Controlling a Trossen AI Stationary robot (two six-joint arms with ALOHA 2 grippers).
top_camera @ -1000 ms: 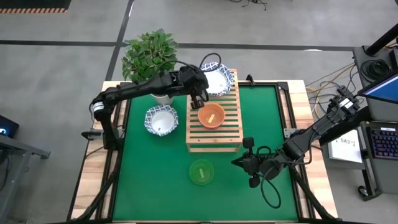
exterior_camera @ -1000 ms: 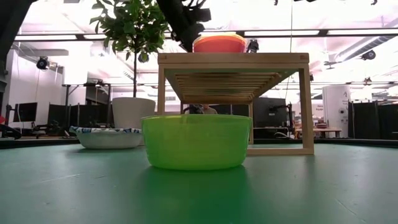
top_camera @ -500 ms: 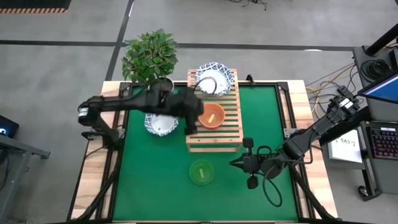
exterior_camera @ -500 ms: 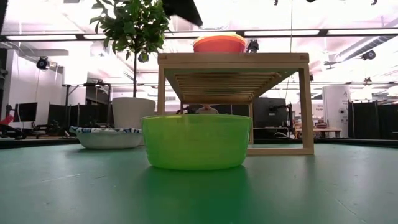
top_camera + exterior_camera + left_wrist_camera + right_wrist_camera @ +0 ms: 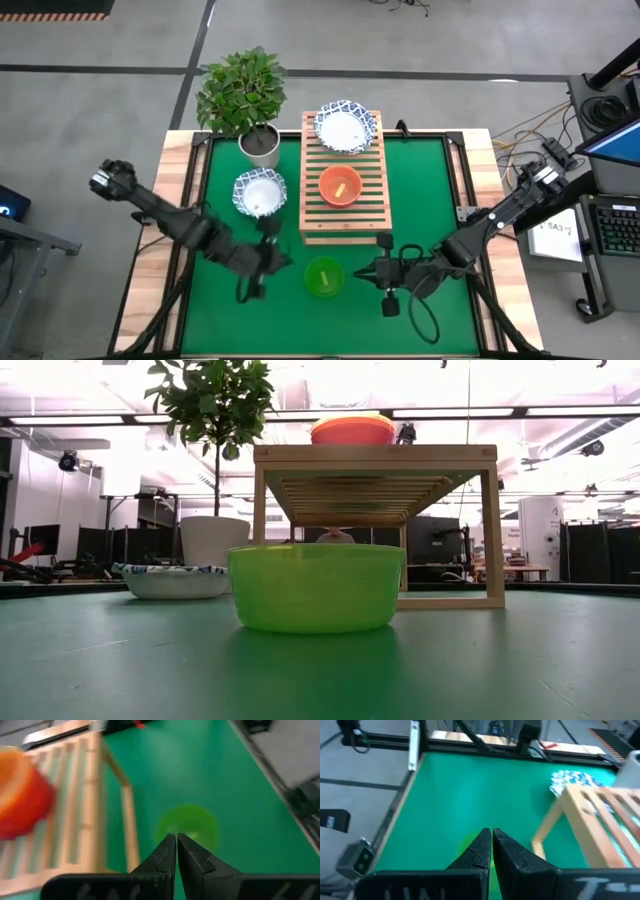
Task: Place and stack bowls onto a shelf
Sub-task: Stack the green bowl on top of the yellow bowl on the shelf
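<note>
The green bowl point(image 5: 323, 276) stands on the green mat, close in the low view point(image 5: 315, 588). My left gripper point(image 5: 283, 262) hovers just left of it, shut point(image 5: 176, 840), the bowl point(image 5: 187, 826) showing beyond its tips. My right gripper point(image 5: 368, 272) is just right of the bowl, shut too point(image 5: 491, 834). The light-wood shelf point(image 5: 343, 215) carries a red bowl point(image 5: 340, 186) and, at its far end, a blue-rimmed white bowl point(image 5: 345, 127). A second blue-rimmed bowl point(image 5: 260, 192) sits on the mat left of the shelf.
A potted plant in a white pot point(image 5: 260, 146) stands at the mat's far left corner. The shelf's legs point(image 5: 494, 530) rise behind the green bowl in the low view. Open mat point(image 5: 430, 190) lies right of the shelf and along the near edge.
My left arm has swung from the far end of the shelf, beside the blue-rimmed bowl there, down toward the near edge, and now sits left of the green bowl. My right gripper has slid left toward the green bowl. The bowls have stayed where they were.
</note>
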